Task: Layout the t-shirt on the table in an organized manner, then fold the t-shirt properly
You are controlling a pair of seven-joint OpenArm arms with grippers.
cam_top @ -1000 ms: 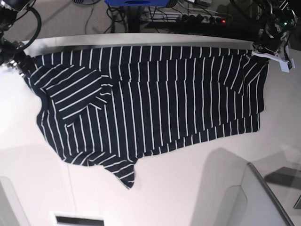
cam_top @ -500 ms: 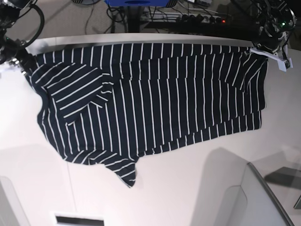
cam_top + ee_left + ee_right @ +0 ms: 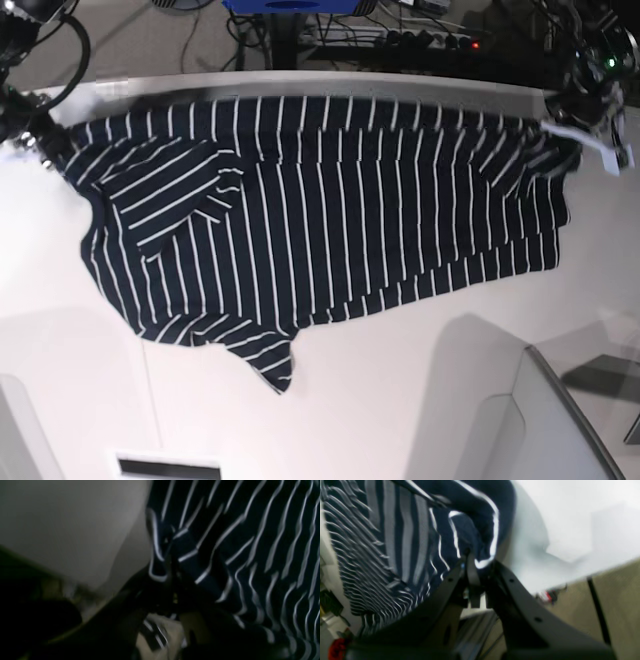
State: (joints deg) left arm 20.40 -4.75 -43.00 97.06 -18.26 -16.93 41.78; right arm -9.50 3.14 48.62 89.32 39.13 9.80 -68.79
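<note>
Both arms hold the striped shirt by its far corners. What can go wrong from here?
1. The t-shirt lies along the table's far edge; a further pull may drag it off.
2. The right end effector pinches only a small fold, which may slip out.
3. The folded-over sleeve may stay creased.

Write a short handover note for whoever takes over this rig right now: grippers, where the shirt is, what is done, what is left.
Left gripper: shut on a bunched corner of the t-shirt, at the base view's right end.
Right gripper: shut on the opposite corner, at that view's left end.
T-shirt: stretched between both grippers along the far side of the table, body spread flat toward the near side.
Done: mostly laid out.
Left: one sleeve lies folded over the body near the right gripper, the near hem is uneven with a drooping corner. Smooth those out, release, then fold. No fold has been made yet.
</note>
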